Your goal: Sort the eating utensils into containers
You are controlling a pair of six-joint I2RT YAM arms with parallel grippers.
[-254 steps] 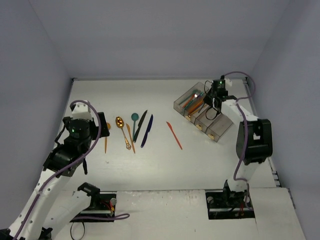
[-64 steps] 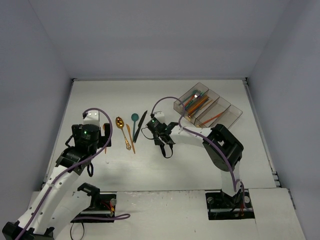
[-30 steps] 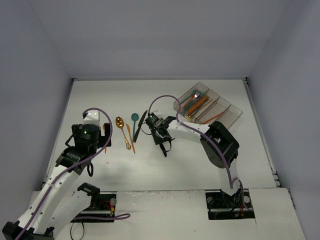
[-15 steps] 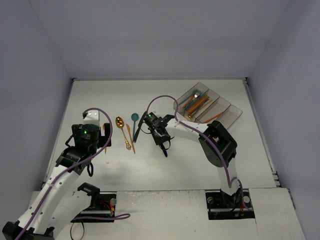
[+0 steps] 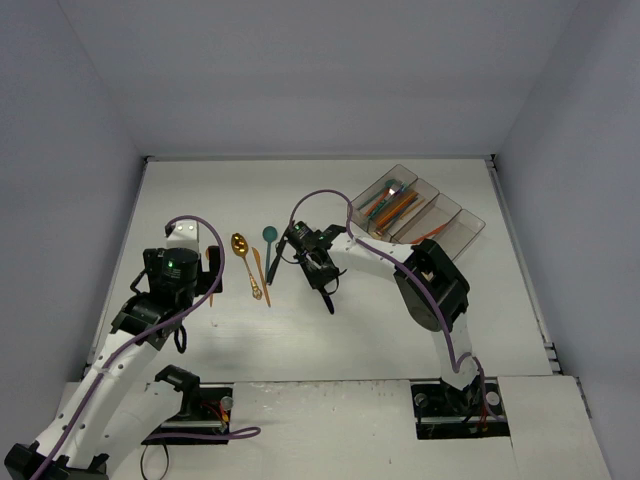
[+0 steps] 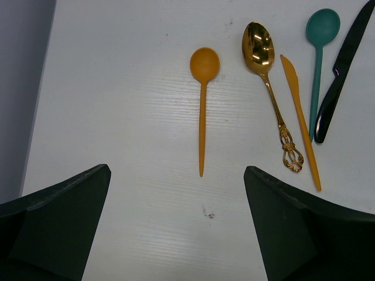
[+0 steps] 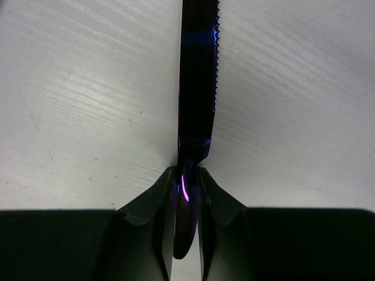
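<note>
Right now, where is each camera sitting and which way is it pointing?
Top external: above and behind the arms, looking down on the table; both arms show.
Left wrist: on the left arm, facing down at the gold spoon; open left pincer at bottom.
Right wrist: low over the table, looking along the dark knife clamped in the right pincer.
Shared: top and left wrist both show the gold spoon.

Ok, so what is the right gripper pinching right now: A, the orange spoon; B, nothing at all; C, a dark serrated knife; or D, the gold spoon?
C: the right wrist view shows the right gripper closed on the handle of the dark serrated knife, whose toothed blade points away over the table.
</note>
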